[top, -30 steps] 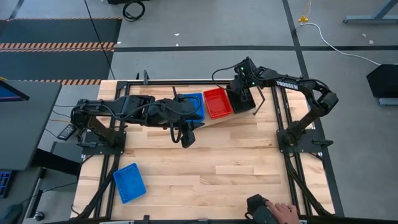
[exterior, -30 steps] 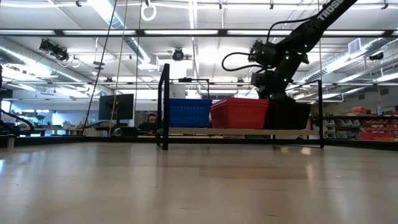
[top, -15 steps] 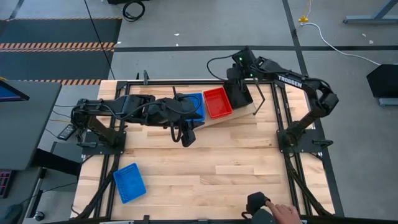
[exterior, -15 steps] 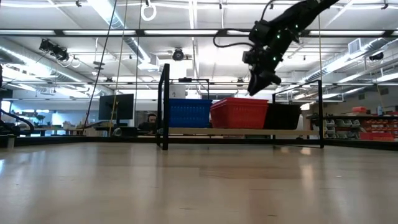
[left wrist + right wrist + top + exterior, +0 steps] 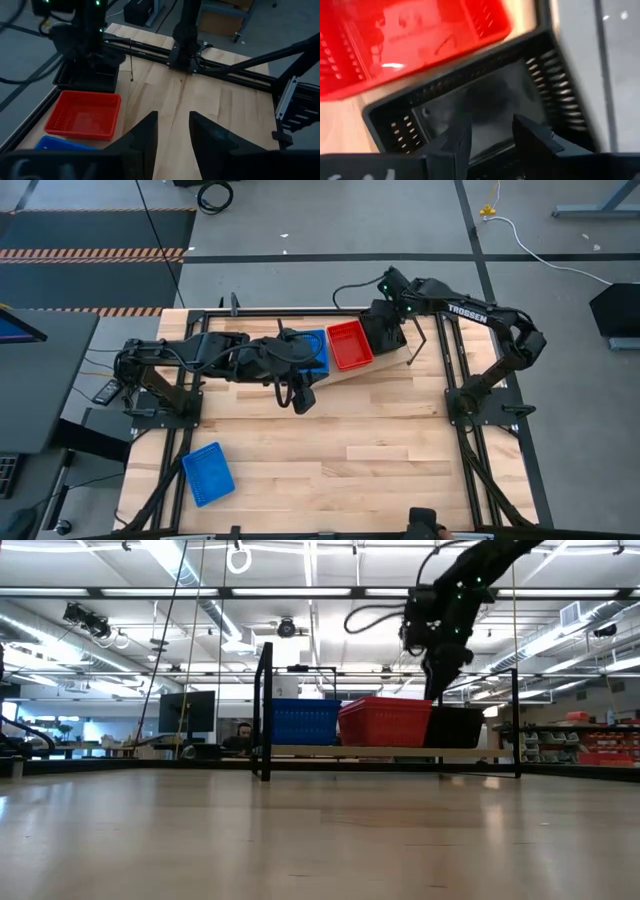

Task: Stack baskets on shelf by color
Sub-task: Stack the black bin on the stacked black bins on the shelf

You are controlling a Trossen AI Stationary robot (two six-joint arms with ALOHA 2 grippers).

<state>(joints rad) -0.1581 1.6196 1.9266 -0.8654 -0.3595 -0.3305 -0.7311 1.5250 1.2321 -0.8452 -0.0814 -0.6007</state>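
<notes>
Surface: a pale wooden plank surface (image 5: 380, 440) on a black frame, with grey floor around it.
Near corner: one small blue plastic mesh basket (image 5: 208, 474) lies alone on the surface by the left near edge, well apart from the shelf.
Left gripper: the left gripper (image 5: 301, 399) hangs over the middle of the surface just in front of the shelf; its fingers (image 5: 145, 137) stand parted, with nothing between them.
Shelf: the slanted light wooden shelf with black wire ends (image 5: 300, 751) stands at the far edge.
On the shelf: a blue basket stack (image 5: 312, 350), a red plastic mesh basket stack (image 5: 350, 345) and a black plastic mesh basket stack (image 5: 386, 336) sit side by side, left to right.
Right gripper: the right gripper (image 5: 438, 688) hovers just above the black stack; its fingers (image 5: 535, 137) are spread, holding nothing.
</notes>
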